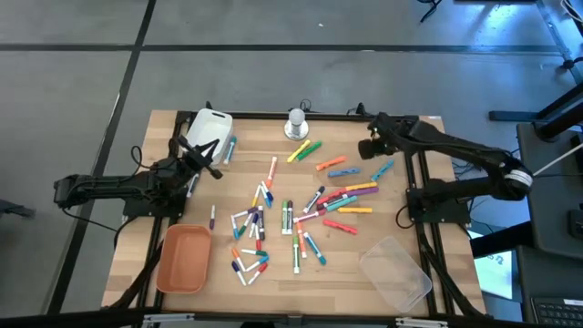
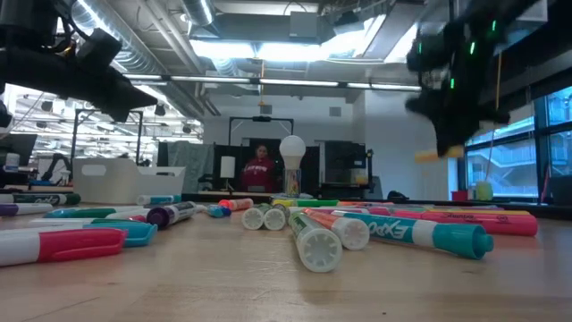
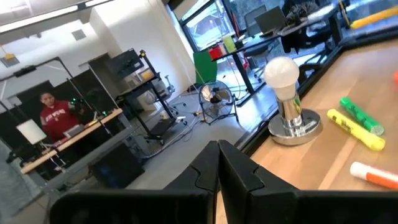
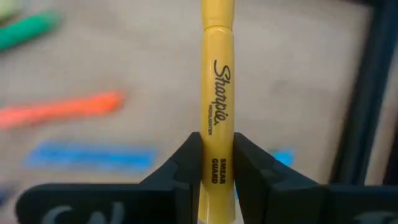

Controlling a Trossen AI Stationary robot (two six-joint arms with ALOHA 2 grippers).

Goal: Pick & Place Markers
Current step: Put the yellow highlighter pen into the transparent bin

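Overall, the wooden table (image 1: 182, 282) carries the full work set: an orange tray (image 1: 184, 259) at the near left, a clear tray (image 1: 395, 271) at the near right, a white tray (image 1: 209, 126) at the far left, and a small lamp (image 1: 297, 124) at the far edge.

Between the trays lie the markers (image 1: 301, 214), scattered loosely across the middle of the table at mixed angles, some touching or crossing.

Both arms are raised off the surface. The left gripper (image 3: 219, 163) hangs beside the white tray with its fingers pressed together and nothing between them. The right gripper (image 4: 216, 163) sits over the far right part of the table, near the frame, clamped on a yellow highlighter (image 4: 216, 93).

The highlighter's long axis runs about level, crosswise to the downward-pointing fingers, which hold it by one end of the barrel so that most of its length projects forward.

Judged from position, the clear tray lies nearest this arm, toward the near edge from the gripper; lowering the projecting end first appears unnecessary before release.
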